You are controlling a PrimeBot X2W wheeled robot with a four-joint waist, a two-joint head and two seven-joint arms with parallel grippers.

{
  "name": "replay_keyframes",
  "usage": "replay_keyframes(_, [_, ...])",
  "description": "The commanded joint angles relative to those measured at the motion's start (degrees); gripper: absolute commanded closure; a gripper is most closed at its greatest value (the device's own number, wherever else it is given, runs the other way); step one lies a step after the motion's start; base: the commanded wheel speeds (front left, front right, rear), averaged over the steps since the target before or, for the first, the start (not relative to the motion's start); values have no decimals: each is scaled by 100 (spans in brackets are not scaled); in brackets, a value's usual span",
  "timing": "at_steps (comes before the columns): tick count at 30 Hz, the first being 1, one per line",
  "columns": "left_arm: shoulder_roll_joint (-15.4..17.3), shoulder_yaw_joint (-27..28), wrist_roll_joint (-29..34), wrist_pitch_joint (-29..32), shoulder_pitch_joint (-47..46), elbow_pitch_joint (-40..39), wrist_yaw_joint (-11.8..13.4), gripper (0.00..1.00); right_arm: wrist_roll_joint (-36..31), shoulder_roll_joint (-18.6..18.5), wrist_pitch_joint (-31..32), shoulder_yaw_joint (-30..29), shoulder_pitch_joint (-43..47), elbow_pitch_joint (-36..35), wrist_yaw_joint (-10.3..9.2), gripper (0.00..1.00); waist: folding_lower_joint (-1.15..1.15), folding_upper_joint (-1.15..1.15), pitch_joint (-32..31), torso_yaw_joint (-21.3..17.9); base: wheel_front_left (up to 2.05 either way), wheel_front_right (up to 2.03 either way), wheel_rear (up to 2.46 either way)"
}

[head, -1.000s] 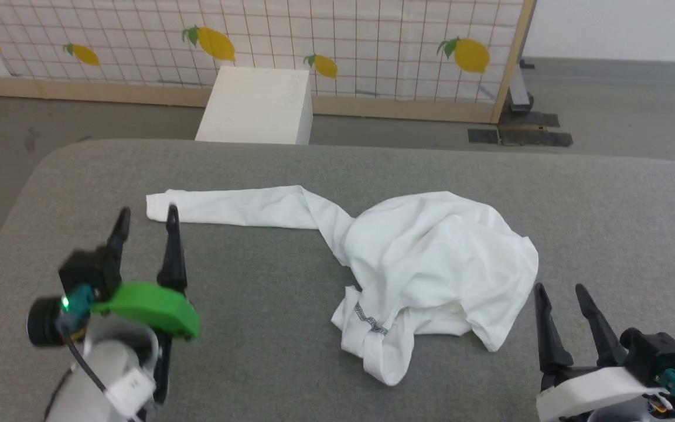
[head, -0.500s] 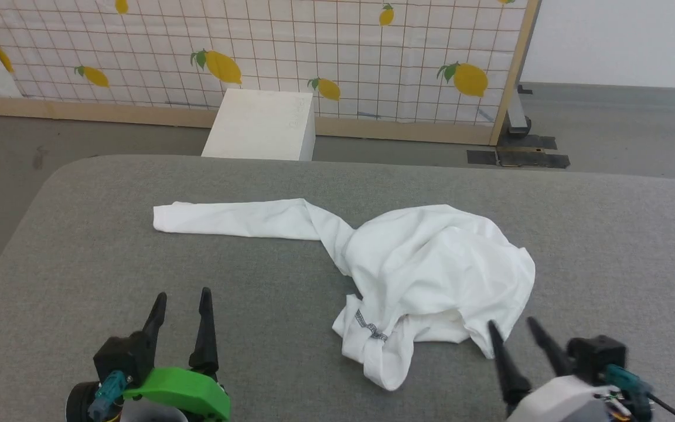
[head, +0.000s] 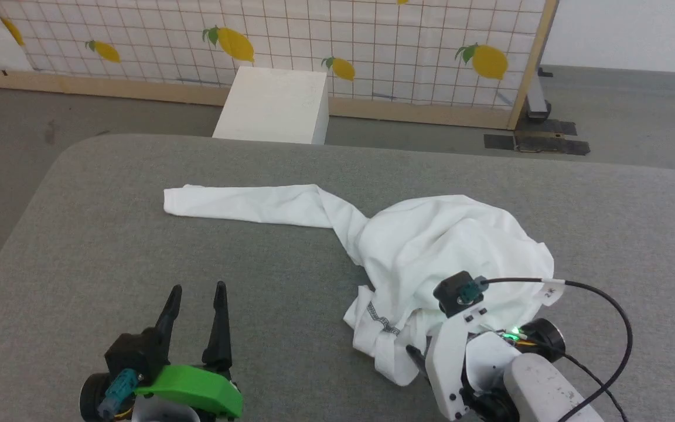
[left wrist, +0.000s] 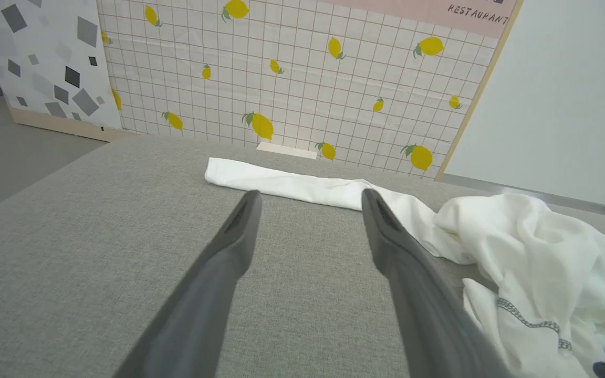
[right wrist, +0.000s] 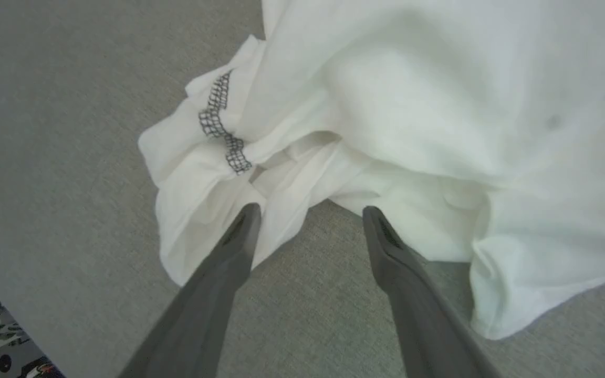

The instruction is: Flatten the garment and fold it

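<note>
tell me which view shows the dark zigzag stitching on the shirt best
The right wrist view: the zigzag stitching lies close and sharp on the garment, its mesh pattern plain. The head view shows it as a small grey streak; the left wrist view as a thin line at the lower right.

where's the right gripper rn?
The right gripper sits lower right in the head view, at the near edge of the garment; its wrist view shows the jaws open, tips just short of the dark zigzag seam.
</note>
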Motion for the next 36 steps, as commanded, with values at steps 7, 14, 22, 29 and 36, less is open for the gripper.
replay_keyframes(7, [-113,119,80,-27,-147,48,-125,0,134,-1,-81,268,-343,765,-9,100,0,0,319,278,0,0,0])
replay_keyframes(14, [-220,297,116,-27,-121,27,-155,0,368,-40,-537,-419,-504,483,-9,100,0,0,341,84,0,0,0])
replay_keyframes(22, [-310,398,225,-27,-186,-22,-245,0,158,-979,-395,-2837,-253,-675,-9,100,0,0,335,-90,0,0,0])
replay_keyframes(29, [-354,447,290,-27,-245,52,-345,0,-988,-1233,-212,-4696,-1,-536,-9,100,0,0,436,-38,0,0,0])
replay_keyframes(36, [-359,575,293,-27,-124,154,-370,0,-1558,-658,-413,-5675,-7,-353,-9,0,0,0,355,-70,0,0,0])
